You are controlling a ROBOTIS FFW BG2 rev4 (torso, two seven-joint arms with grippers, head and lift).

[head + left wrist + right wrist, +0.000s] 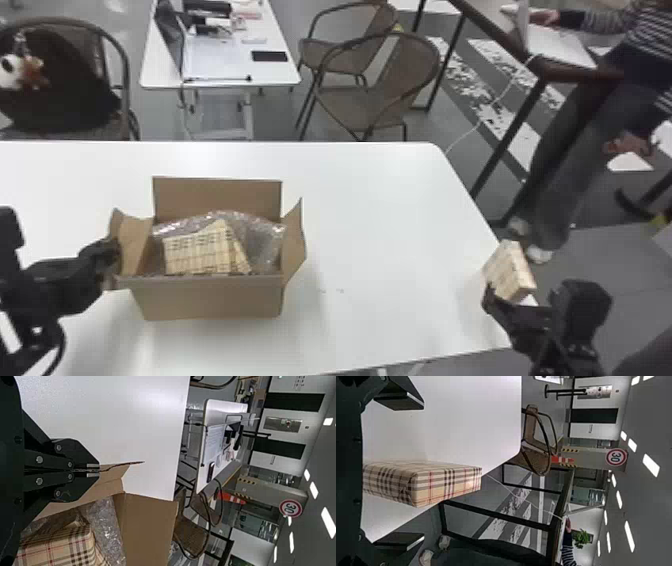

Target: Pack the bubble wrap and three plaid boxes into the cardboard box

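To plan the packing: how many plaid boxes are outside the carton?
1: the plaid box at the table's right edge, between the open right tool's fingers. The arms might hide others.

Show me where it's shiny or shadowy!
Head view: glints sparkle on the bubble wrap, with a faint shadow on the white table beside the cardboard box; left wrist view: pale glare on the table; right wrist view: ceiling lights glow white.

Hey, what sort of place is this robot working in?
Probably an indoor lobby or shared work area, judging by the woven chairs, the round road-style sign and the strip lights overhead.
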